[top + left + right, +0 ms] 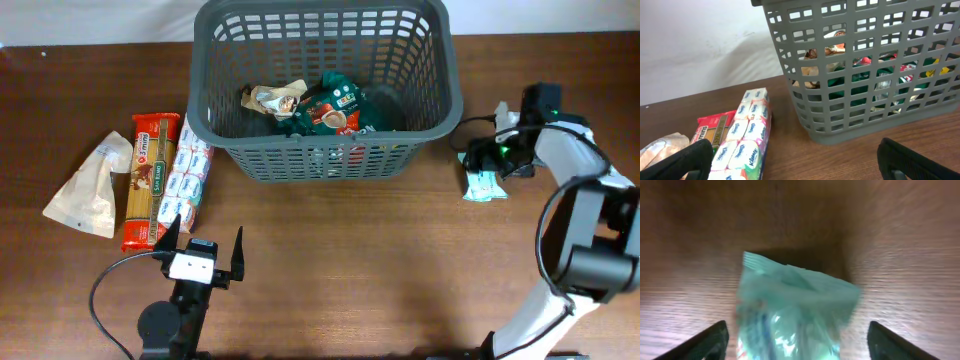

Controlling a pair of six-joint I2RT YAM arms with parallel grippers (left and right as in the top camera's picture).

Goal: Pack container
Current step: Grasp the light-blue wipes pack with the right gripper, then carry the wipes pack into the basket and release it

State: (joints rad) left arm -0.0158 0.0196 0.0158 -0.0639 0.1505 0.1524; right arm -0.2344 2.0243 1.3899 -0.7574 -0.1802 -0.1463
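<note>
Centrally at the table's far edge sits the container (205,100), holding a green packet (335,110) and a crumpled wrapper (272,99). Just left of it lie a tissue pack (188,172), a pasta bag (150,180) and a beige pouch (90,187). At the near edge, the left gripper (207,228) is spread and empty. To the container's right, the right gripper (800,337) is spread wide around a teal packet (795,300) on the table

Dark wooden table (380,260), white wall (700,45) behind
</note>
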